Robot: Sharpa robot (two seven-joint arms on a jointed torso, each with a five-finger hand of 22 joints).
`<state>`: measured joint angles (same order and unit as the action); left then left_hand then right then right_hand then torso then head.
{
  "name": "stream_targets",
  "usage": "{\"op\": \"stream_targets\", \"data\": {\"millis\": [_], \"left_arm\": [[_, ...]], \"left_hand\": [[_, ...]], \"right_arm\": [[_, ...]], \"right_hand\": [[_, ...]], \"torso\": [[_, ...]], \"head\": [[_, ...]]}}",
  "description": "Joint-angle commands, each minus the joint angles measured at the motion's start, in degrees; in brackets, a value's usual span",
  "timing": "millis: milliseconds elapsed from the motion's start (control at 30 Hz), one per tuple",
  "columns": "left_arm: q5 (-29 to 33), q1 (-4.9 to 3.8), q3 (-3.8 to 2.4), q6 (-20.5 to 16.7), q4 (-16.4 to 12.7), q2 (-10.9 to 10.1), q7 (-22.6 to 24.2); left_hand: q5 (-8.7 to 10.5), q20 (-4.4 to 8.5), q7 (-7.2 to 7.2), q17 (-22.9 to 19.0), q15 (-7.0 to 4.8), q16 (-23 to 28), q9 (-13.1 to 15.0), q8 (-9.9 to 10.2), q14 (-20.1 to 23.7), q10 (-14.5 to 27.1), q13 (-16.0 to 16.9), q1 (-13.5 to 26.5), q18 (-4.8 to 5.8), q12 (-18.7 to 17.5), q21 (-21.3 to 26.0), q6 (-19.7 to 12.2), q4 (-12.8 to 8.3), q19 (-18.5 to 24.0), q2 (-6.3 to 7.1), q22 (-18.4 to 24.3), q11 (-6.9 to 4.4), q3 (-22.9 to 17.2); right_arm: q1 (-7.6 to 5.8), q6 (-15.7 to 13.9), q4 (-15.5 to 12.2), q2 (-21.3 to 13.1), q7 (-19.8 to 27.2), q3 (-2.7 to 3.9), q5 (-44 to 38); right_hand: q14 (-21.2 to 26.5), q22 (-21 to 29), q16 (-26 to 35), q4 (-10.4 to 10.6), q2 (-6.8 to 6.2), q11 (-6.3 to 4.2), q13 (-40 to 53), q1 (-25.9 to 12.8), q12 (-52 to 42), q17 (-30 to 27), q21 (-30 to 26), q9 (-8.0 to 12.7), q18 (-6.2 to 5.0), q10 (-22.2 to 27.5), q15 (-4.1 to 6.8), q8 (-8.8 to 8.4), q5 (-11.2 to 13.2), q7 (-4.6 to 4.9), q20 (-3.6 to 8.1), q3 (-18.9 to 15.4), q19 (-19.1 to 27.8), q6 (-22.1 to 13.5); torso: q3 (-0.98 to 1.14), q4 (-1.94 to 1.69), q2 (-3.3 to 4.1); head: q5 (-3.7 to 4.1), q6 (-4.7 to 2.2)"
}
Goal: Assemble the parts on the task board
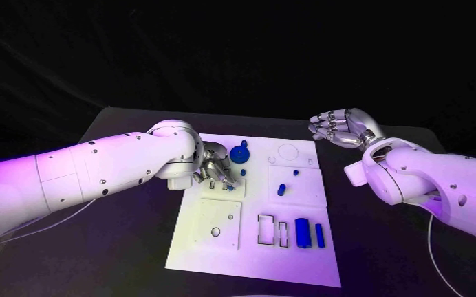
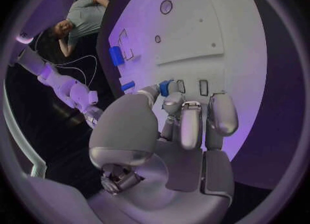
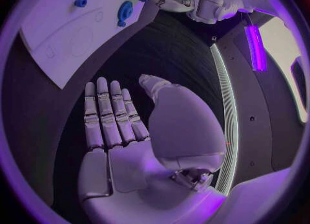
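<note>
Head view, near: blue parts (image 1: 301, 231) lie beside slots at the task board's (image 1: 199, 252) lower right.
Left hand (image 1: 215, 172): fingers clamped on a small blue part (image 2: 165, 87) at centre-left.
Right hand (image 1: 337, 128): fingers apart, empty, upper right over the worktop (image 1: 129, 256).
Risk: the pinched part could tilt and jam, judging from the fingers hiding its slot.

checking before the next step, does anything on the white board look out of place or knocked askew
Nothing stands out. The blue pieces sit neatly on the white board; the left hand works at a small piece, and the right hand hovers off the board, holding nothing.
</note>
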<state>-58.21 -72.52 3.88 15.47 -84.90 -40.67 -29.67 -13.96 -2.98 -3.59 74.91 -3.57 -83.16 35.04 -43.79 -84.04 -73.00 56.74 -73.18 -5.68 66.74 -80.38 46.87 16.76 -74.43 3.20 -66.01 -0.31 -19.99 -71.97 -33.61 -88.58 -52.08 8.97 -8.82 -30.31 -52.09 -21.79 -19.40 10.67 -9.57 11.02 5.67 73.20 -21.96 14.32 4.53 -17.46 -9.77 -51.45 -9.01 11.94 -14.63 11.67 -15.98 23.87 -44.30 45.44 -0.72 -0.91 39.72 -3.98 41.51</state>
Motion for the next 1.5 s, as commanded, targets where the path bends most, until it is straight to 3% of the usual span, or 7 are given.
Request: {"op": "stream_targets", "data": {"millis": [33, 167, 300, 800, 1033, 1300, 1500], "left_arm": [[1.53, -0.01, 0.04, 0.19, -0.06, 0.04, 0.4], [2.15, 0.0, 0.05, -0.43, -0.08, -0.04, 0.48], [2.43, 0.0, 0.05, -1.72, -0.01, -0.22, 0.52], [6.89, 0.02, -0.25, -7.16, -1.76, -2.5, 0.27], [4.17, 0.13, -0.23, -8.62, -3.16, -3.5, 0.27], [-1.38, 1.2, -0.09, -10.89, -4.98, -4.54, 0.43], [-5.04, 2.04, -0.07, -13.25, -5.97, -5.02, 0.65]], "left_hand": [[-0.37, 0.24, 0.13, 5.19, -0.42, -0.24, 0.54, 0.12, -3.26, 0.27, -0.15, -2.27, 0.74, 0.19, -0.33, -0.4, -0.23, 0.11, 0.43, -0.13, -0.38, -4.05], [-0.11, 0.21, -0.23, 5.16, -0.25, -0.23, 2.62, -0.91, -3.24, 0.08, -0.34, -2.69, 0.73, 0.11, -0.45, -1.01, -0.96, 0.19, 4.46, -0.34, -0.27, -16.82], [0.05, 0.19, -0.27, 5.2, -0.17, -0.26, 3.85, -1.69, -3.25, -0.34, -0.02, -1.6, 0.77, 0.42, -0.61, -1.27, -2.76, 0.11, 5.78, -0.63, -0.1, -22.94], [0.17, 0.35, 0.0, 5.22, -0.39, -0.28, 6.2, -3.98, -3.25, -0.58, 0.02, 2.56, 0.74, 0.74, -0.81, -1.35, -6.51, 0.17, 7.49, -0.83, -0.37, -30.21], [0.13, 0.59, 0.25, 5.31, -0.64, -0.34, 7.01, -5.28, -3.29, -1.07, 0.16, 4.31, 0.83, 1.33, -1.12, -1.28, -8.91, -0.19, 8.53, -1.4, -0.65, -33.23], [0.09, 0.78, 0.42, 5.31, -0.8, -0.33, 7.15, -6.0, -3.29, -1.74, 0.84, 5.42, 0.95, 2.15, -1.44, -1.03, -10.01, -0.64, 8.97, -2.06, -0.83, -35.03], [0.15, 0.92, 0.61, 5.29, -0.94, -0.31, 7.15, -6.48, -3.29, -2.39, 1.59, 6.34, 1.08, 2.93, -1.77, -0.69, -11.0, -1.12, 9.26, -2.74, -1.0, -36.2]], "right_arm": [[0.07, 0.99, -0.05, 0.08, -0.1, -0.02, -0.02], [0.15, 1.06, 0.02, 0.15, -0.16, -0.04, 0.01], [0.26, 1.05, 0.21, 0.33, -0.2, -0.09, -0.03], [0.62, 1.66, 0.56, 0.55, 0.48, -0.23, 0.44], [0.64, 1.51, 0.47, 0.42, 0.72, -0.24, 0.49], [0.64, 0.74, 0.39, 0.26, 1.15, -0.24, 0.41], [0.64, 0.16, 0.5, 0.15, 1.45, -0.24, 0.34]], "right_hand": [[-0.52, 0.1, 0.33, -0.06, -0.04, 0.3, -0.09, -0.4, 0.08, -0.07, -0.28, 0.09, -0.68, -0.11, -0.1, -0.17, -0.4, 3.28, -0.04, -0.28, -0.03, 0.29], [-0.56, 0.16, 0.36, -0.07, -0.03, 0.29, -0.12, -0.42, 0.05, -0.1, -0.31, 0.1, -0.69, -0.14, -0.09, -0.16, -0.49, 3.27, -0.05, -0.3, -0.03, 0.31], [-0.61, 0.22, 0.39, -0.07, -0.02, 0.28, -0.17, -0.44, 0.03, -0.12, -0.35, 0.11, -0.69, -0.17, -0.08, -0.15, -0.59, 3.27, -0.05, -0.32, -0.03, 0.33], [-0.76, 0.59, 0.7, -0.21, 0.1, 0.28, -0.48, -0.36, -0.02, -0.3, -0.53, 0.21, -0.71, -0.13, -0.09, -0.2, -1.29, 3.27, -0.07, -0.31, -0.08, 0.27], [-0.76, 0.61, 0.72, -0.22, 0.11, 0.28, -0.5, -0.35, -0.03, -0.31, -0.54, 0.22, -0.71, -0.13, -0.09, -0.21, -1.34, 3.27, -0.07, -0.3, -0.08, 0.27], [-0.79, 0.8, 0.91, -0.45, 0.04, 0.29, -0.67, -0.18, -0.04, -0.42, -0.58, 0.28, -0.71, -0.08, -0.1, -0.24, -1.64, 3.28, -0.08, -0.28, -0.15, 0.23], [-0.78, 0.82, 0.94, -0.5, 0.02, 0.29, -0.7, -0.14, -0.04, -0.44, -0.58, 0.29, -0.72, -0.06, -0.11, -0.25, -1.66, 3.28, -0.08, -0.27, -0.18, 0.22]], "torso": [[-0.02, -0.05, 0.02], [-0.02, -0.04, 0.0], [-0.02, -0.04, 0.0], [0.04, -0.12, -0.02], [0.05, -0.04, 0.03], [0.07, -0.15, -0.01], [-0.03, -0.52, -0.07]], "head": [[0.05, -0.1], [-0.03, -0.12], [-0.02, -0.18], [-0.07, -0.11], [-0.18, 0.1], [-0.52, 0.31], [-0.6, 0.48]]}}
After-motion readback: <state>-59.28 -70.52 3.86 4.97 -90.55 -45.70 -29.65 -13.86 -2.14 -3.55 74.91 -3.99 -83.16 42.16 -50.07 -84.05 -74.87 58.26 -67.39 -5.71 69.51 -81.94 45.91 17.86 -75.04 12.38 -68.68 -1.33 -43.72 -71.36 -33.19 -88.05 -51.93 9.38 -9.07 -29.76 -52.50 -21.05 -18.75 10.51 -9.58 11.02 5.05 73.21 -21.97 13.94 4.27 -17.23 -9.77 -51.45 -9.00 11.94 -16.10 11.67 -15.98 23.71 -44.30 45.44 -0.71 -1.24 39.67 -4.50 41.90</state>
